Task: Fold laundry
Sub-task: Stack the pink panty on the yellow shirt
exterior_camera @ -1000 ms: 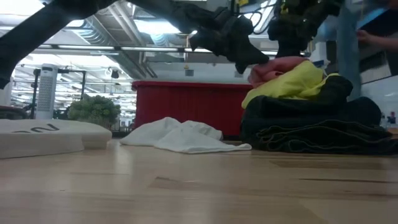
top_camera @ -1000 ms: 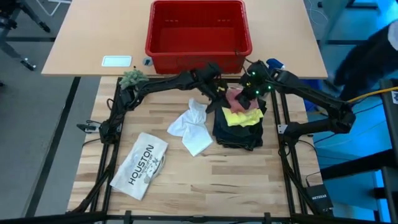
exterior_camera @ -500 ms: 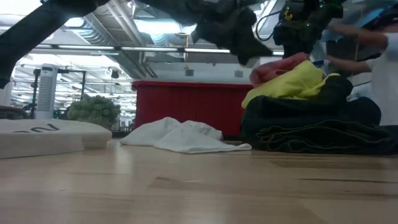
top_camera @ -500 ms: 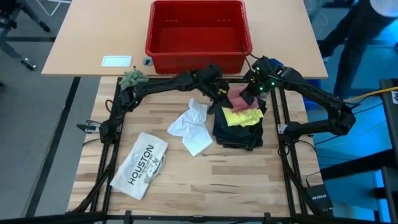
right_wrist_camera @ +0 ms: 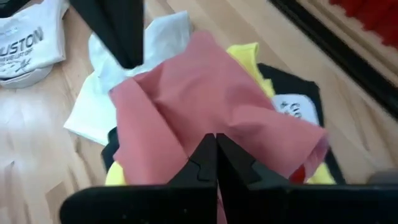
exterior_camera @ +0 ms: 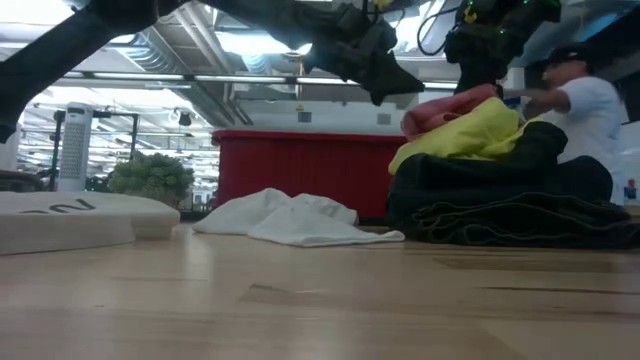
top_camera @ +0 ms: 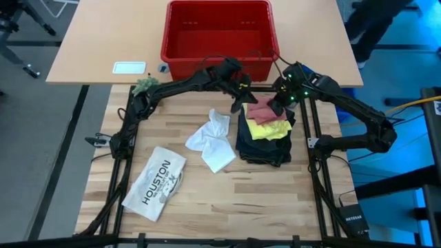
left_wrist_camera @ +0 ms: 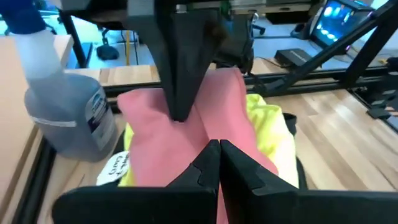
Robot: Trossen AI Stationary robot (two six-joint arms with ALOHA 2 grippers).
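While stacked, pink cloth (top_camera: 262,110) topmost.

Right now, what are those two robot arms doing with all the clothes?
They're folding laundry. Both arms hang over a stack: a pink cloth on a yellow T-shirt on black trousers. The left gripper and the right gripper are both shut on the pink cloth, holding it. A white cloth lies crumpled beside the stack, not folded yet.

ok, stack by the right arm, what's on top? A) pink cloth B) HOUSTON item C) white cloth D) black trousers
A: the pink cloth lies on the yellow T-shirt, which sits on the black trousers; the white cloth lies apart on the table.
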